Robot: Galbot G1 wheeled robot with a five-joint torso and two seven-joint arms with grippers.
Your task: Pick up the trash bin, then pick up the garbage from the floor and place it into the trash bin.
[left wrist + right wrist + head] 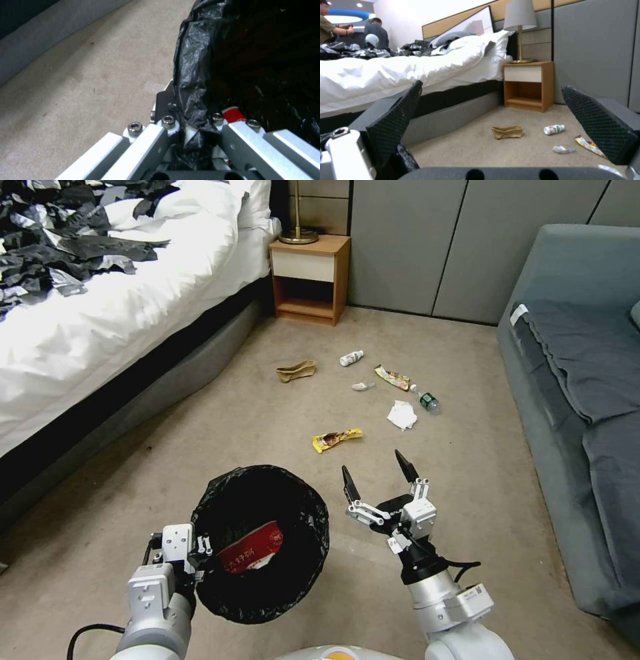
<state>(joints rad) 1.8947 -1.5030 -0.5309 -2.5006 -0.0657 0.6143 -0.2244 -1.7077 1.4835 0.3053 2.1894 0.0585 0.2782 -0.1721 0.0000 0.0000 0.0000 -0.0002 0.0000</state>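
Head view: our left gripper (200, 555) clamps the black-bagged round trash bin (261, 540) rim; our right gripper (379, 475) gapes above beige carpet floor (267, 427).

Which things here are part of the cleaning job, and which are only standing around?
Job: trash bin held by the left claw; open right claw; yellow wrapper; tissue; white bottle; brown paper; floor.

Not job: bed; nightstand; sofa; lamp.

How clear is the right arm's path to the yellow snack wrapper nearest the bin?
Probably clear, yes. The right end effector is open and empty, and bare carpet separates it from the yellow snack wrapper. The trash bin, clamped by the left end effector, sits aside.
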